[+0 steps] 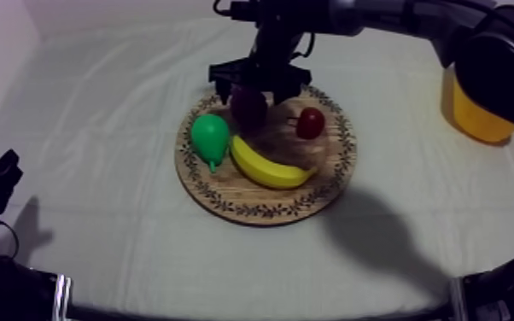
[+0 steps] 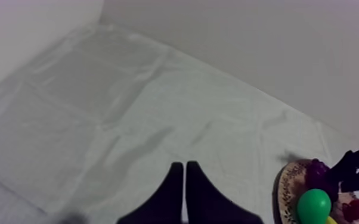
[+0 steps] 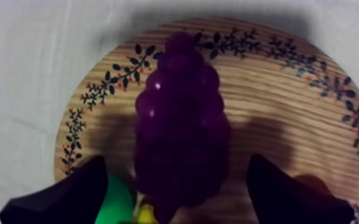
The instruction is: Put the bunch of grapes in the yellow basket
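Right end effector (image 3: 176,164) spread, straddling bunch of grapes (image 3: 182,107) on wooden board (image 3: 265,89). Best: descend squarely, centre on bunch, close gently before lifting.

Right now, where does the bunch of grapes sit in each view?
Top view: bunch of grapes on the wooden board's far side, under the right gripper.
Left wrist view: grapes on the board, behind the pear.
Right wrist view: grapes between the gripper's open fingers.
Shared landmark: the board's patterned rim.
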Robot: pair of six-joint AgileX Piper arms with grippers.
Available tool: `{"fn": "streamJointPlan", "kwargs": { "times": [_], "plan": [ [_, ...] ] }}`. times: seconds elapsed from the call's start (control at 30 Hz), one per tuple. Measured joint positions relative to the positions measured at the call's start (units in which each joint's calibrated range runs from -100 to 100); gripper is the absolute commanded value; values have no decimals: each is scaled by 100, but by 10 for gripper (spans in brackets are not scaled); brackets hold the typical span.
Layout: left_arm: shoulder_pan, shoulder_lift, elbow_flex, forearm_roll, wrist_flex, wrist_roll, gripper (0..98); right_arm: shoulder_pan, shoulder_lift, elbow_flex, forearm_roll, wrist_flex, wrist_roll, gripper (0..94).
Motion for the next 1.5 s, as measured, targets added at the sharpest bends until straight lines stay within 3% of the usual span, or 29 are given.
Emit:
{"fn": "streamJointPlan", "kwargs": {
  "times": [0.27,0.5,0.73,1.17,1.5],
  "plan": [
    [0,0,0,0,0,0,1,-11,520,-624,114,285,-120,723],
    [0,0,0,0,0,0,1,-18,656,-738,238,333,-197,472],
    [0,0,0,0,0,0,1,-18,456,-647,269,547,-177,375],
    [0,0,0,0,0,0,1,126,-1565,911,154,882,149,343],
    [0,0,0,0,0,0,1,890,-3730,2185,162,798,486,354]
  ]
}}
